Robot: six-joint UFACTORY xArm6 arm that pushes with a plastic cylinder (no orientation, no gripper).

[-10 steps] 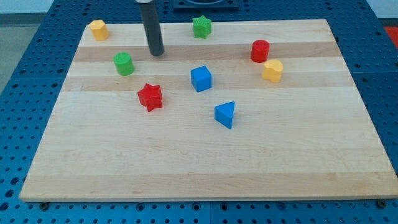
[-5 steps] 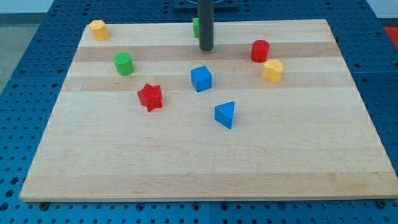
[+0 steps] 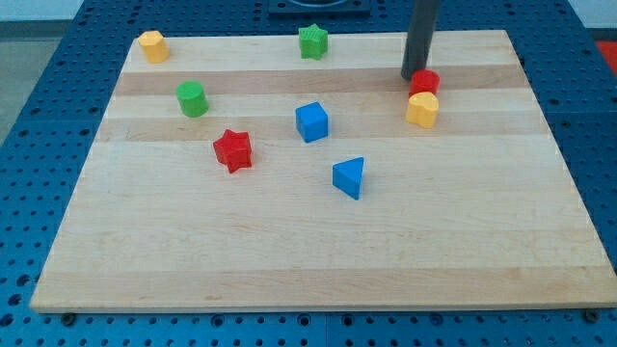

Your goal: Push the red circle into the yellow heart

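The red circle (image 3: 425, 83) sits at the view's upper right on the wooden board (image 3: 318, 251), touching the top of the yellow heart (image 3: 421, 110) just below it. My tip (image 3: 414, 76) is down on the board at the red circle's upper left edge, in contact with it or very nearly so. The dark rod rises from there out of the view's top.
A yellow block (image 3: 151, 45) sits at the top left corner, a green star (image 3: 311, 41) at top centre, a green cylinder (image 3: 192, 98) at left, a red star (image 3: 232, 149), a blue cube (image 3: 311, 121) and a blue triangle (image 3: 350, 177) near the middle.
My tip swept from the view's upper left to the right along the top, reached the red circle and pushed it down and right against the yellow heart.
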